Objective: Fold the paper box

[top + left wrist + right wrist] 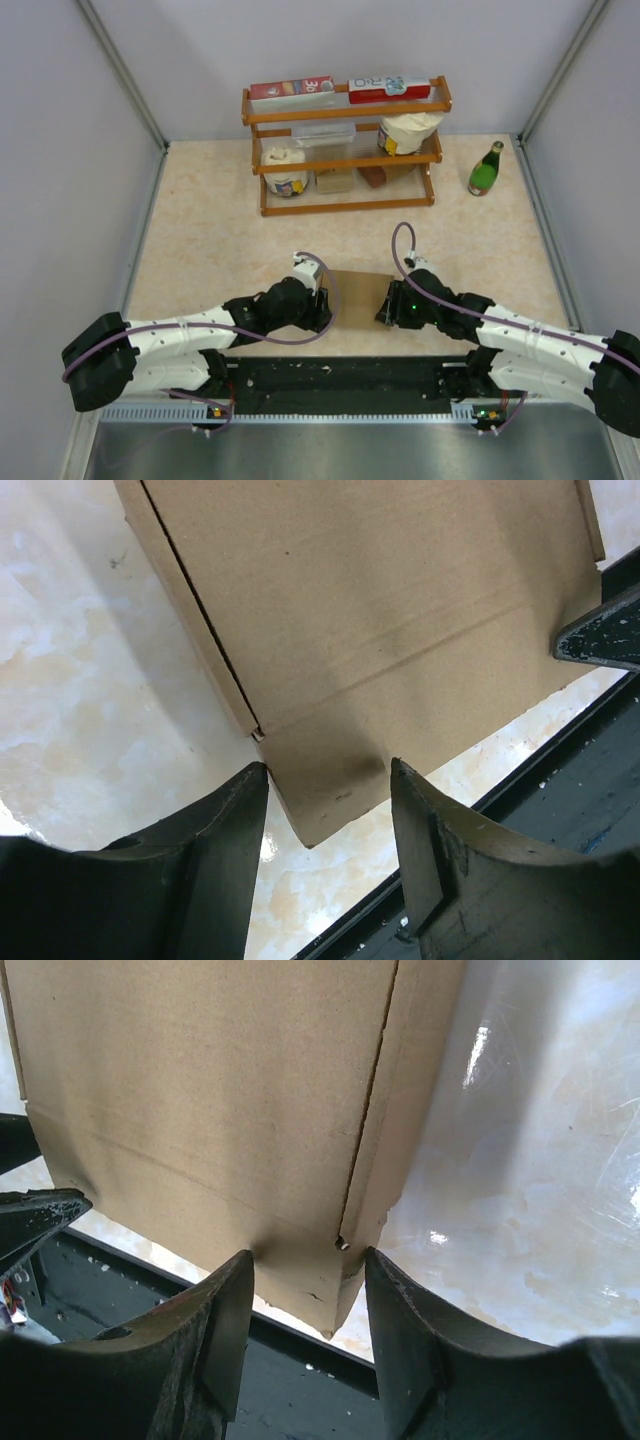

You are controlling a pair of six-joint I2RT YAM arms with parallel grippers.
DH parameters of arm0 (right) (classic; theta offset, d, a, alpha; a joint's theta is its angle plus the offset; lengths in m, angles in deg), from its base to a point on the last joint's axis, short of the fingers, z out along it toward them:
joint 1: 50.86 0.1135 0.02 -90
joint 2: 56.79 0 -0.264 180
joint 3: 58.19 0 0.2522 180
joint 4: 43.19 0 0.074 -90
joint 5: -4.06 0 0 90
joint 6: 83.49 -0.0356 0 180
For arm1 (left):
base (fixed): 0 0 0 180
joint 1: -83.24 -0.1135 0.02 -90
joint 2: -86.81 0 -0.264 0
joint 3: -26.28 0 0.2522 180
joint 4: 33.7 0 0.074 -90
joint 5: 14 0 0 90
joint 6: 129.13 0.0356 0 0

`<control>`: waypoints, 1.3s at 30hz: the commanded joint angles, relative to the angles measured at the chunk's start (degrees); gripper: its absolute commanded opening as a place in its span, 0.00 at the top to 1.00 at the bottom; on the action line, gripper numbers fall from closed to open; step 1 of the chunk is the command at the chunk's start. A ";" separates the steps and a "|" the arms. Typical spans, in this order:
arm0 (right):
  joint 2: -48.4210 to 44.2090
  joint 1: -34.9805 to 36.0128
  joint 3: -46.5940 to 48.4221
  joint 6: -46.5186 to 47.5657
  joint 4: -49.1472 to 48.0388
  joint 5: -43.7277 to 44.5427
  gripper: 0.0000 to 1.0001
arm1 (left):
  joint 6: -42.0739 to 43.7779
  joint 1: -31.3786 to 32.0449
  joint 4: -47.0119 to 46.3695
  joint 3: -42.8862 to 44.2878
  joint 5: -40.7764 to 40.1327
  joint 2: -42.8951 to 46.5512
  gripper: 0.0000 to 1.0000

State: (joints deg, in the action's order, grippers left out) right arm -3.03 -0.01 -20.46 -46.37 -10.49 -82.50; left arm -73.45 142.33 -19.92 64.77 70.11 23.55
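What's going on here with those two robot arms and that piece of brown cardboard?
Two arms are working on a plain brown paper box lying near the front edge of the table. The left pincer straddles one near corner and the right pincer the other, jaws apart. Whether either is actually pressing on the cardboard is unclear. From above it looks flat, but it is already folded into a box.

Soft, even light from above fills the overhead view, which is sharp throughout with only faint shadows beneath the arms. In both wrist views the glossy bench [520, 1160] throws white glare patches, the paper box [400, 610] casts a soft-edged shadow, and the near dark fingers [190, 880] look slightly blurred.
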 commanded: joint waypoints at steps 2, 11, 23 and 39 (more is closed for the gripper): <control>-1.37 -0.31 -0.32 1.11 -0.31 2.71 0.51 | 1.45 0.24 -0.81 -0.30 -3.42 0.60 0.43; -1.11 -0.31 -0.85 2.26 0.40 4.64 0.50 | 1.89 0.06 -0.98 -1.09 -5.36 -0.28 0.42; -6.64 -0.49 0.73 5.24 3.12 6.31 0.41 | 5.05 -0.03 9.12 5.23 -7.38 7.88 0.41; -14.56 -0.75 3.81 14.12 7.61 -2.38 0.96 | 19.73 -16.72 2.19 28.69 11.33 -15.45 1.00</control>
State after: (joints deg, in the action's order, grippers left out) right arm -17.11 -0.17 -19.44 -35.75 -1.90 -79.75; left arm -58.39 127.34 -13.45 86.54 73.09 17.73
